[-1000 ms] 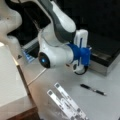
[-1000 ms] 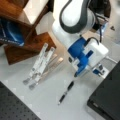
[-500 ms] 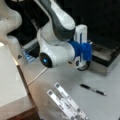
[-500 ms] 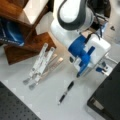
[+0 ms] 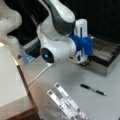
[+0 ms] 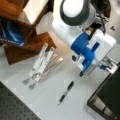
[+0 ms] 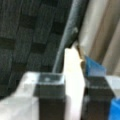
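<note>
The black fingers (image 7: 51, 100) are showing against a dark woven-patterned box lid, gripping a cream-white flat piece (image 7: 73, 82). A slim black pen (image 6: 66, 92) is lying on the pale grey counter (image 6: 50, 95).

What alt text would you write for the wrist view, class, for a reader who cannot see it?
The hand is shut on a pale flat piece standing upright between its two dark fingers. Behind it lies a dark woven box lid, whose rim runs diagonally up the picture, with a blue part at the right.
</note>
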